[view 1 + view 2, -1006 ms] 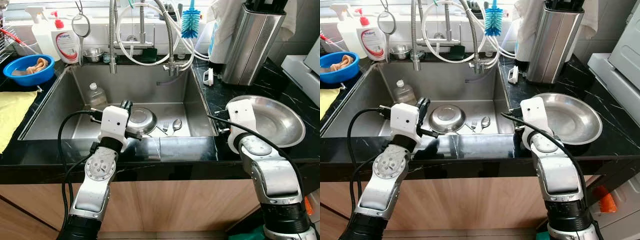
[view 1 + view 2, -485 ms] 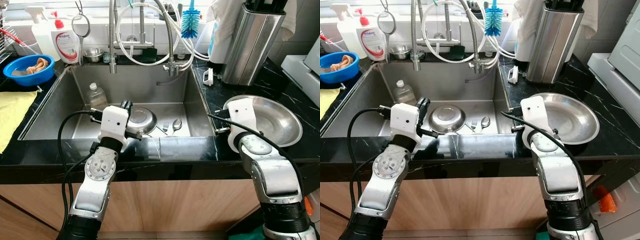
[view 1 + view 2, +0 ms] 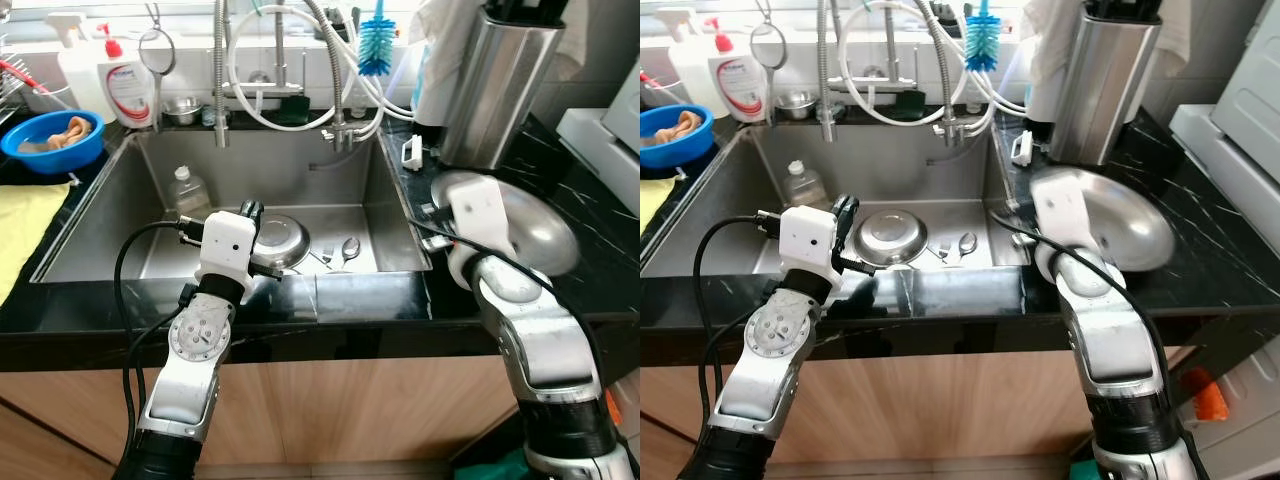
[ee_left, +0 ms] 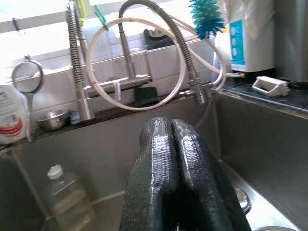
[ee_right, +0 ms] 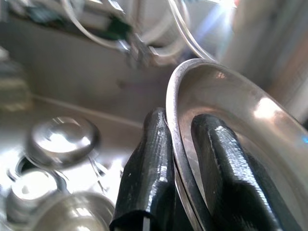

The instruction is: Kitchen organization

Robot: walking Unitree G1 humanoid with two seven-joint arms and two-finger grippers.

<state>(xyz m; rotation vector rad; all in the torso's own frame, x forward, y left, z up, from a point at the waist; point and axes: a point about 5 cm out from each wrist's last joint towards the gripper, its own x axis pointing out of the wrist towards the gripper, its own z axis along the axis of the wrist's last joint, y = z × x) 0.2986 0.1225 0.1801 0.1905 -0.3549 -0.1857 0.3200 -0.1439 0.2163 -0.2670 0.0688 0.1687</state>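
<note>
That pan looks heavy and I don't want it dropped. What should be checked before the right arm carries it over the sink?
1. Right gripper pinching the pan rim: ok.
2. Pan lifted and tilted: ok.
3. Room on the sink floor: not ok, a steel bowl, spoon and fork lie there.
4. Left gripper shut and holding nothing: ok.
5. Grip firmness: cannot tell.

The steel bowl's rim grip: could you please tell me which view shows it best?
The right wrist view: the right gripper pinches the steel bowl rim between its fingers. Both eye views show the bowl blurred, with the grip hidden behind the wrist.
</note>
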